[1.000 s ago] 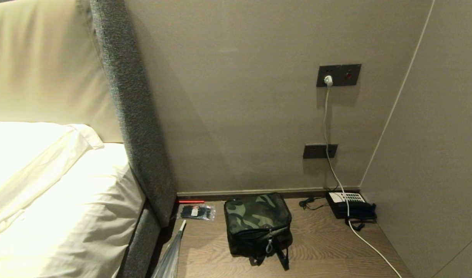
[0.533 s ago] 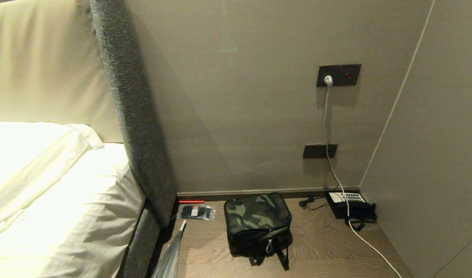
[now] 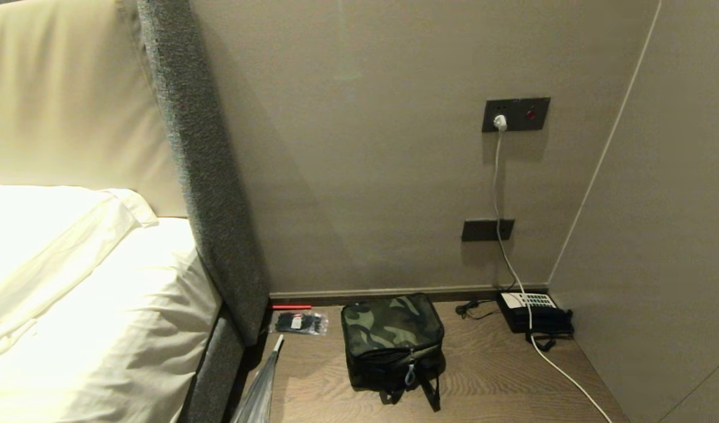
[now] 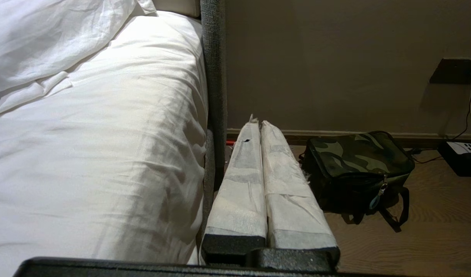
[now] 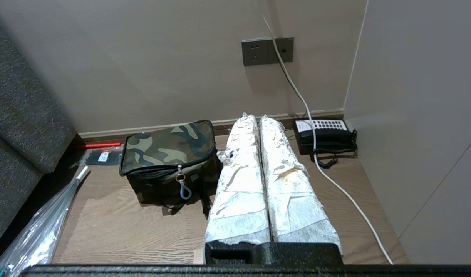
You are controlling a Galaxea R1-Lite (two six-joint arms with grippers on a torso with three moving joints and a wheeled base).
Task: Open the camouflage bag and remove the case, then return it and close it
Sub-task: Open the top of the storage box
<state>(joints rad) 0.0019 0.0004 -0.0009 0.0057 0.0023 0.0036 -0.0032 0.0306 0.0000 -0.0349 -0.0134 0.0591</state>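
Note:
The camouflage bag (image 3: 393, 343) stands zipped shut on the wooden floor by the wall, its green-black lid up and a zipper pull with a pale loop (image 5: 184, 189) hanging on its front. The case is hidden. Neither arm shows in the head view. My left gripper (image 4: 257, 124) is shut and empty, well short of the camouflage bag (image 4: 358, 169) and between it and the bed. My right gripper (image 5: 254, 118) is shut and empty too, hanging on the phone's side of the camouflage bag (image 5: 169, 157).
A bed (image 3: 89, 305) with a grey upholstered frame (image 3: 218, 235) fills the left. A black telephone (image 3: 535, 311) and a white cable (image 3: 562, 376) lie at the right by the corner wall. A packet of black ties (image 3: 299, 322), a red stick (image 3: 290, 306) and a plastic-wrapped umbrella (image 3: 259, 388) lie left of the bag.

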